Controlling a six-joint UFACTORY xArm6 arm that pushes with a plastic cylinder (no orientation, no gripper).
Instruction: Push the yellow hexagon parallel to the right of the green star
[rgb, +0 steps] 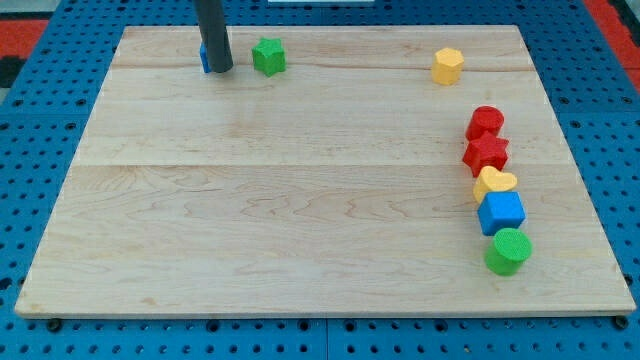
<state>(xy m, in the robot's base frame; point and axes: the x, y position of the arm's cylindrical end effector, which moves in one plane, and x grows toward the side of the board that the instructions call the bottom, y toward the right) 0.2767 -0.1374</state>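
Note:
The yellow hexagon (448, 66) lies near the view's top right of the wooden board (300, 200). The green star (268, 56) lies near the top, left of centre, far to the hexagon's left. My tip (220, 70) stands just left of the green star, in front of a blue block (204, 58) that it mostly hides.
Along the view's right side a column of blocks runs downward: a red cylinder (486, 122), a red star (486, 153), a yellow heart-like block (494, 183), a blue cube (501, 212) and a green cylinder (508, 250). A blue pegboard surrounds the board.

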